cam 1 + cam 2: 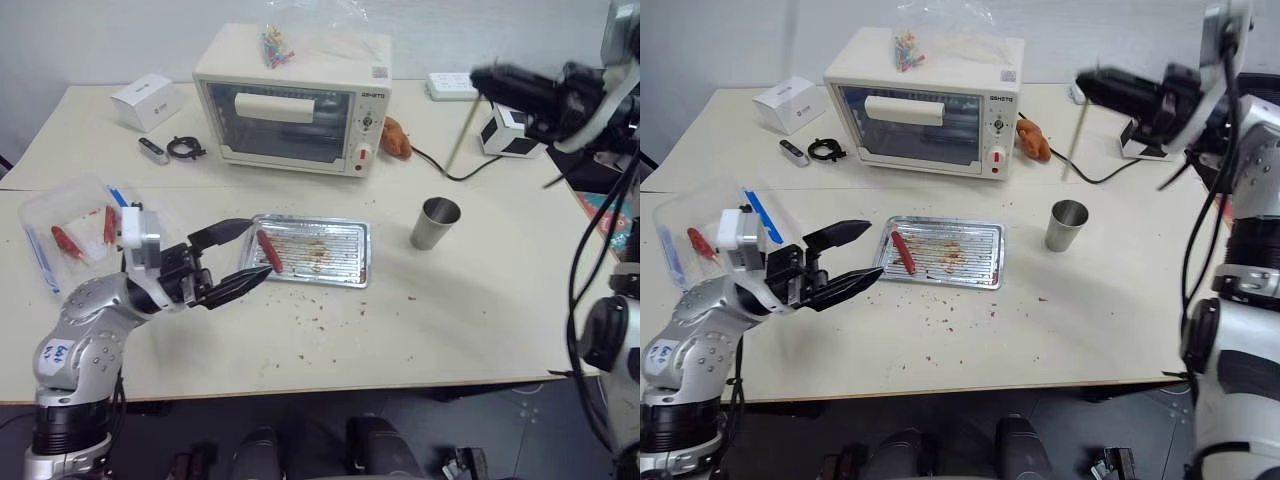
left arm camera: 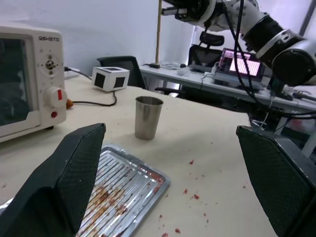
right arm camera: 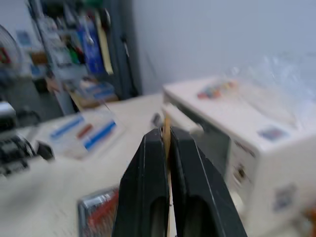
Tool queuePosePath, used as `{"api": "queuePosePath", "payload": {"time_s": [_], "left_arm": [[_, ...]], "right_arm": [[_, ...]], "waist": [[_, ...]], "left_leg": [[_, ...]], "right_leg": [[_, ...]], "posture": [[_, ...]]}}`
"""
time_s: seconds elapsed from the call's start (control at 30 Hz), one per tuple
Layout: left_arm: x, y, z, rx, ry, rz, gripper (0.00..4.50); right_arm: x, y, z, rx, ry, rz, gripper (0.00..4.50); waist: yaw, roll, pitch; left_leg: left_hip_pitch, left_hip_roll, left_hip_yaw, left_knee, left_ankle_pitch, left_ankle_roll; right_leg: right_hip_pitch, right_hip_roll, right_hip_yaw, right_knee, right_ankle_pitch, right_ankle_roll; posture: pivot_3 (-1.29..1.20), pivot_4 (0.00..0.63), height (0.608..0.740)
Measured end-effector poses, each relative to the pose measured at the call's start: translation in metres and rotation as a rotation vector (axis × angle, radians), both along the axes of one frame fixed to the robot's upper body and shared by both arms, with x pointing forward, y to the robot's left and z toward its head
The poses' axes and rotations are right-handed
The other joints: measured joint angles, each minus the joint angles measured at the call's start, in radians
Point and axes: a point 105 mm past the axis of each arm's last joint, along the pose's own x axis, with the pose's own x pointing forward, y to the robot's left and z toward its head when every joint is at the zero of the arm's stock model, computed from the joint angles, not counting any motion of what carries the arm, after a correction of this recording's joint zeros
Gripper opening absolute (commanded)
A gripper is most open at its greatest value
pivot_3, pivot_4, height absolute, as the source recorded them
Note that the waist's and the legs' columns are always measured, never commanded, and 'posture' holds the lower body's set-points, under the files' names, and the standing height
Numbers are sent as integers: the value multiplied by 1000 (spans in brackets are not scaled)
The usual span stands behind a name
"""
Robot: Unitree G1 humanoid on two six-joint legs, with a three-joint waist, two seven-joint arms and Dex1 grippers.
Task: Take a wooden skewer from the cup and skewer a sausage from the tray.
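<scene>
The table (image 1: 420,330) was viewed from above and in front by both eye views, angled downward, with the toaster oven (image 1: 292,100) at the far side. The left wrist view was set low, near the tray (image 2: 128,185), and faced across it toward the cup (image 2: 147,117). The right wrist view was raised and faced back toward the toaster oven. The toaster oven was shared by all four views.
</scene>
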Motion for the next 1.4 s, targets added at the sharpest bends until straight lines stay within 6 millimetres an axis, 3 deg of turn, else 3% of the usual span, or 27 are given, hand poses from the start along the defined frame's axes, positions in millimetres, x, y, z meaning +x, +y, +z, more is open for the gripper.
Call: {"api": "queuePosePath", "payload": {"time_s": [0.07, 0.23, 0.3, 0.4, 0.63, 0.77, 1.17, 1.4], "left_arm": [[4, -9, 5, -43, -30, -6, 4500], [16, -30, 18, -115, -135, 23, 4500], [20, -39, 26, -148, -174, 30, 4500], [21, -50, 35, -190, -212, 26, 4500], [28, -63, 31, -214, -215, 59, 4500], [28, -67, 32, -241, -232, 80, 3671], [32, -73, 32, -238, -252, 91, 121], [34, -71, 34, -238, -255, 107, 57]], "right_arm": [[-1, 14, -4, 111, 26, 52, 62], [5, 50, -47, 385, 267, 170, 62], [3, 60, -55, 453, 333, 203, 62], [-5, 70, -60, 510, 382, 246, 62], [-10, 80, -84, 552, 510, 276, 62], [-17, 86, -82, 536, 502, 297, 0], [-20, 93, -91, 543, 540, 299, 0], [-20, 91, -90, 559, 540, 299, 0]], "waist": [[4, 0, 0], [10, 0, 0], [8, 0, 0], [7, 0, 0], [3, 0, 0], [5, 0, 0], [7, 0, 0], [7, 0, 0]], "left_leg": [[0, 0, -1, 0, 0, 0], [-6, -2, -2, 1, 1, 1], [-6, -3, -2, 1, 1, 1], [-6, -3, -3, 1, 1, 2], [-6, -2, -3, 1, 1, 2], [-6, -2, -4, 1, 1, 2], [-6, -2, -4, 1, 1, 2], [-6, -2, -4, 1, 1, 2]], "right_leg": [[0, 0, -1, 1, 0, 0], [-2, 1, -3, 2, 1, 2], [-2, 1, -3, 1, 1, 2], [-2, 1, -3, 1, 1, 2], [-2, 2, -3, 1, 1, 2], [-2, 1, -3, 1, 1, 2], [-2, 2, -3, 1, 1, 2], [-2, 1, -3, 0, 1, 2]], "posture": [[0, 150, 740], [0, 150, 740], [0, 150, 740], [0, 150, 740], [0, 150, 740], [0, 150, 740], [0, 150, 740], [0, 150, 740]]}}
